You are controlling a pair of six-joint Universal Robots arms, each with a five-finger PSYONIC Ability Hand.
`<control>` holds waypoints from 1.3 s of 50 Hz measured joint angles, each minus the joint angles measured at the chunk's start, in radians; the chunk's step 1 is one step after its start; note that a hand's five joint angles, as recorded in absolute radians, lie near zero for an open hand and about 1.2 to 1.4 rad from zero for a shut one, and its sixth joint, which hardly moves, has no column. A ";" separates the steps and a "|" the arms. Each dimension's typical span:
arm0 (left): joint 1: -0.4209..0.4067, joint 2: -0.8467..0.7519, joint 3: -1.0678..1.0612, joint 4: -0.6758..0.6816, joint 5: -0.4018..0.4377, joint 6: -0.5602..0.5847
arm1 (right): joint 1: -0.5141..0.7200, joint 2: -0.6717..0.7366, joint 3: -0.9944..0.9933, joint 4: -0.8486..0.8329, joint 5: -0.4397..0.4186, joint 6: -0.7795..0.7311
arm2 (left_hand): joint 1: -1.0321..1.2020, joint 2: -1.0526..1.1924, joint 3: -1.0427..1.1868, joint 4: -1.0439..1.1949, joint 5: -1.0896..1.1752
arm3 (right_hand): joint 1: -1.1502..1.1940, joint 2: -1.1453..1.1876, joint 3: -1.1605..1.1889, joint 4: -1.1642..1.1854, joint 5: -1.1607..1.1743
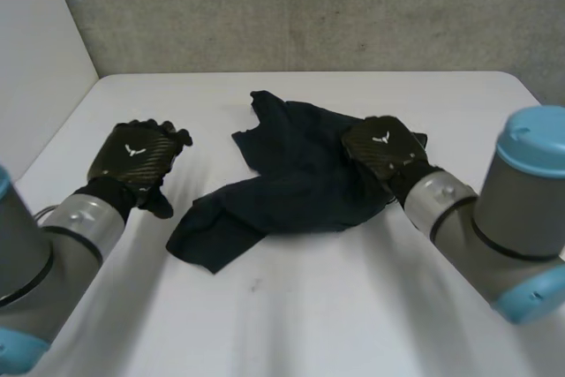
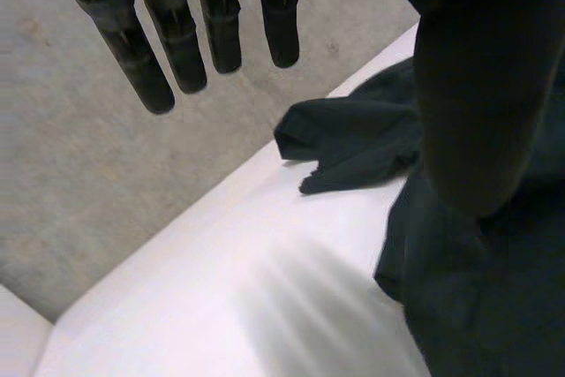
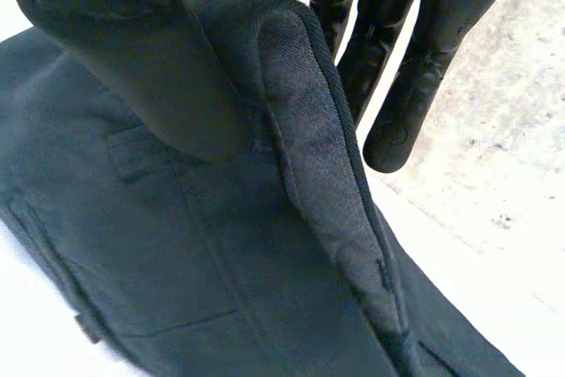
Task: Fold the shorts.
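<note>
The dark navy shorts lie crumpled in the middle of the white table. My right hand holds their right edge up above the table. In the right wrist view a raised hem of the shorts is pinched between the thumb and the fingers. My left hand hovers to the left of the shorts, apart from them. Its fingers are straight and hold nothing, and a corner of the shorts lies beyond its thumb.
A grey wall runs along the table's far edge. At the left a white panel stands beside the table. Bare tabletop lies in front of the shorts and to both sides of them.
</note>
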 measured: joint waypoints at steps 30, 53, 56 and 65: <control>-0.083 -0.163 0.052 -0.098 -0.187 -0.283 | -0.015 -0.549 0.225 -0.037 -0.045 -0.026 | 0.184 0.148 0.133 0.152 0.152 | 0.000 0.000 0.000 0.000 0.000; 0.034 0.386 0.354 -0.361 -0.117 -0.237 | -0.115 -0.577 -0.048 0.305 -0.042 -0.041 | 0.755 0.785 0.774 0.791 0.731 | 0.000 0.000 0.000 0.005 0.000; 0.044 0.456 0.394 -0.389 -0.117 -0.229 | -0.122 -0.572 -0.124 0.383 -0.042 -0.047 | 0.755 0.786 0.774 0.792 0.731 | 0.000 0.000 0.000 0.005 0.000; 0.039 0.468 0.415 -0.429 -0.117 -0.220 | -0.161 -0.441 -0.331 0.674 -0.035 -0.170 | 0.755 0.788 0.774 0.794 0.731 | 0.000 0.000 0.000 0.005 0.000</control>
